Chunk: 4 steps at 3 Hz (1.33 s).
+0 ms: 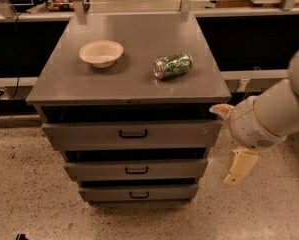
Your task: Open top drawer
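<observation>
Low in the frame sit two narrower grey drawers (136,170), stacked. Above them, at centre, is the top drawer (89,134), its grey front carrying a small black pull handle (133,133), with a dark gap showing over it. At centre right the claw (223,145) hangs just beside that drawer's right end, its cream fingers (240,166) spread apart and holding nothing. Farther back, the bench (134,81) bears a pale bowl (101,52) and a green can (173,66) lying on its side.
</observation>
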Tool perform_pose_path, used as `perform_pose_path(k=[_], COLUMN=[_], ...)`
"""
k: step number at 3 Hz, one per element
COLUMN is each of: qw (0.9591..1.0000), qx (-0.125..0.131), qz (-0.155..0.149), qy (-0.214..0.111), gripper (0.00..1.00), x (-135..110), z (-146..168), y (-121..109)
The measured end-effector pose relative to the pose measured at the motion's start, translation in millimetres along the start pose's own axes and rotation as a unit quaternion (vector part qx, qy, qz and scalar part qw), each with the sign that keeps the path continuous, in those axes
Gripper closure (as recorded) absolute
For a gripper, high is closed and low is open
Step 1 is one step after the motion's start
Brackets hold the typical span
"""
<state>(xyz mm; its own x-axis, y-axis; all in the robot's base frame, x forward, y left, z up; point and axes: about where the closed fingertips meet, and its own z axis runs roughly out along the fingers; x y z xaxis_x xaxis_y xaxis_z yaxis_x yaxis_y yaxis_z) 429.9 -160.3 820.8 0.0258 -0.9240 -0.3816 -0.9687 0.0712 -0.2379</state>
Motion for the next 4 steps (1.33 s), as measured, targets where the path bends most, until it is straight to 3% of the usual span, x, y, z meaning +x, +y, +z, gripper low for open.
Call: perform_pose_path(k=[1,2,3,4], qw=[0.9969,0.9980,0.9987,0.9975], qx=[0.057,0.042,0.019,0.037], qz=[-0.007,-0.004,-0.015,-0.043], qy=[-0.054,-0.047,-0.044,-0.042], gripper=[0.00,0.00,0.00,0.00], x=[-11,-11,-16,-29], z=[-15,14,83,139], y=[-10,-11,-8,-23])
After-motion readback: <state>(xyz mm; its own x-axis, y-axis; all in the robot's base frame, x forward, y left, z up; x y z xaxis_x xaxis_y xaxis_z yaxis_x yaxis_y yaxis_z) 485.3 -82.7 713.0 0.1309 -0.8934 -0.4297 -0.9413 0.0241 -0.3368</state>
